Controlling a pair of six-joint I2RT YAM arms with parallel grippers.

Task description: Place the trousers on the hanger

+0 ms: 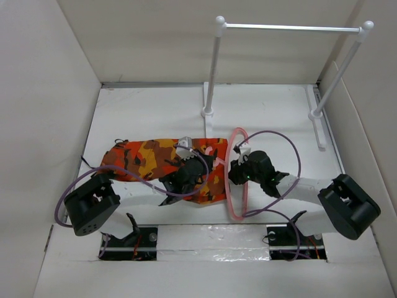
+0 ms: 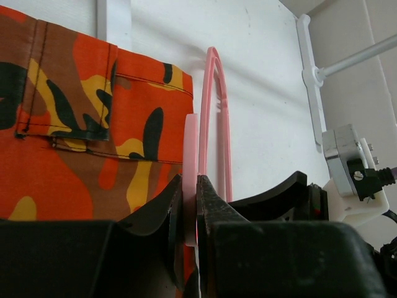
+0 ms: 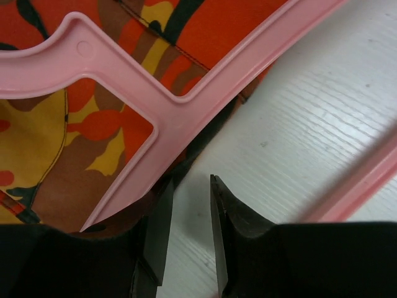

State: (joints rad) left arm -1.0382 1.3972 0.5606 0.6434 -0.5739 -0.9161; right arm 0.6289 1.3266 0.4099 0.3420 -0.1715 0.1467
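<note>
The trousers (image 1: 146, 160) lay flat on the white surface (image 1: 279, 118), a little left of the middle, with their length running side to side and the orange, red, yellow and dark brown print facing up. From the left wrist camera I could see stitched seams and a sewn-on panel. The pink hanger (image 3: 180, 108) sat at the right-hand end of the trousers. Part of its frame lay over the cloth and the rest of the thin loop reached out over bare surface towards the near edge. The left gripper (image 2: 190, 211) reached across the trousers, its fingers clamped on a flat pink part of the hanger. The right gripper (image 3: 191, 211) came in from the other side with its fingers a small way apart. Only white surface showed in the gap between them, and their tips were just beside a branch of the hanger frame, though I could not tell whether they touched it. Purple cables (image 1: 282, 139) looped off both arms. Further back stood a white-and-silver rail stand (image 1: 291, 27), with its two posts on flat feet and the bar across the top. Plain pale walls (image 1: 43, 93) closed in the surface on the left, back and right.
</note>
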